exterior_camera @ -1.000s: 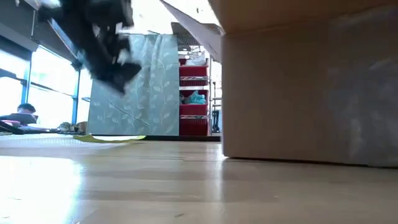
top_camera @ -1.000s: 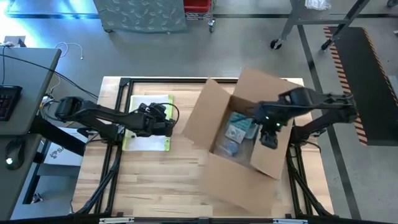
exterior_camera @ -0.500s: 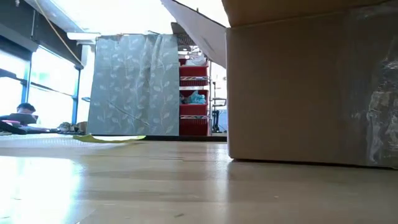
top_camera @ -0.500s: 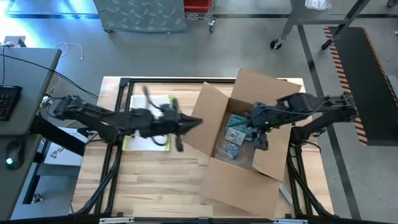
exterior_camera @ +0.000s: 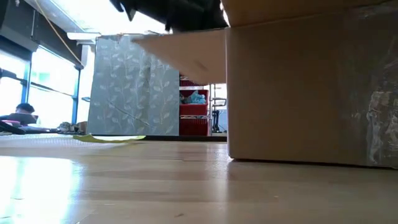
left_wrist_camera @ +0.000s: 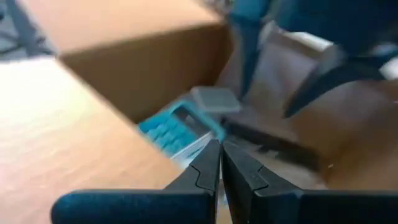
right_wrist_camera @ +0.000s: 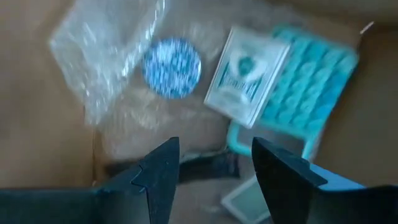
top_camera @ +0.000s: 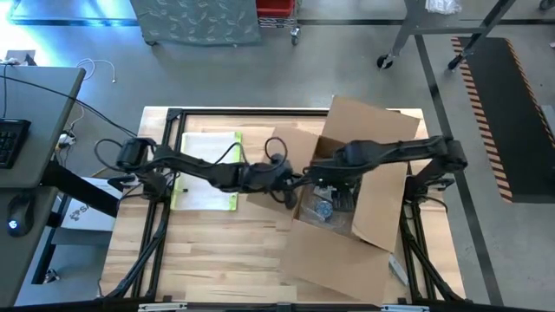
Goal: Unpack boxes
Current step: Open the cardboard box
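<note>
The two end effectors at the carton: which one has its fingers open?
The right end effector, inside the cardboard carton: a wide gap separates its fingers. The left end effector, at the carton's opening, has its fingers pressed together.

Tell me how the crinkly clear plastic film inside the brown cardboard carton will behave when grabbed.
The crinkly clear plastic film looks thin and wrinkled, so it is probably floppy and light. Its glossy surface may slip between the open right gripper. It overlaps other contents in the brown cardboard carton, so lifting it might drag them.
</note>
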You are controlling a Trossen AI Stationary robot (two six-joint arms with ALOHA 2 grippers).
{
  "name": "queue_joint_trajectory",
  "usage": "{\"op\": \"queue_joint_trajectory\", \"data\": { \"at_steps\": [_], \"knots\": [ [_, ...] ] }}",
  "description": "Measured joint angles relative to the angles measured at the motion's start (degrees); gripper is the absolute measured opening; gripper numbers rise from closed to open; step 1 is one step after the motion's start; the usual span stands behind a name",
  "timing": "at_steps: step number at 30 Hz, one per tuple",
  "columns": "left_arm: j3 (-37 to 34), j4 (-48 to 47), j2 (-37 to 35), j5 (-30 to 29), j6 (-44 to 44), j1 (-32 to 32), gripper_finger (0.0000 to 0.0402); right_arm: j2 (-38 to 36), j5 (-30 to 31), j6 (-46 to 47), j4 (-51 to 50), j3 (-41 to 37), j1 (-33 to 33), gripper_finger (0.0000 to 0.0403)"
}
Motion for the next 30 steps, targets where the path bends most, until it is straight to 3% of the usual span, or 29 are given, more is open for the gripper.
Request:
{"op": "queue_joint_trajectory", "data": {
  "at_steps": [5, 9, 18, 25, 30],
  "knots": [
    [0.37, -4.32, 1.49, 3.21, 1.49, 2.63, 0.0, 3.12, -5.78, 2.33, -7.04, 0.0, -1.38, 0.0188],
    [0.45, -6.77, 1.92, 2.56, 2.06, 3.8, 0.0, 2.38, -12.31, 5.56, -6.34, 0.48, 0.37, 0.0188],
    [0.39, -9.8, 1.91, -0.61, 3.52, 5.39, 0.0, -4.86, -13.74, 21.54, -6.9, 0.87, 10.13, 0.0188],
    [0.42, -14.97, 1.67, -8.35, 3.53, 5.46, 0.0, -12.86, -10.27, 39.78, -6.51, 0.83, 21.51, 0.0188],
    [0.48, -23.25, -0.01, -13.62, 1.56, 5.42, 0.0, -17.11, -0.71, 52.08, -5.97, 0.91, 29.72, 0.0187]
  ]
}}
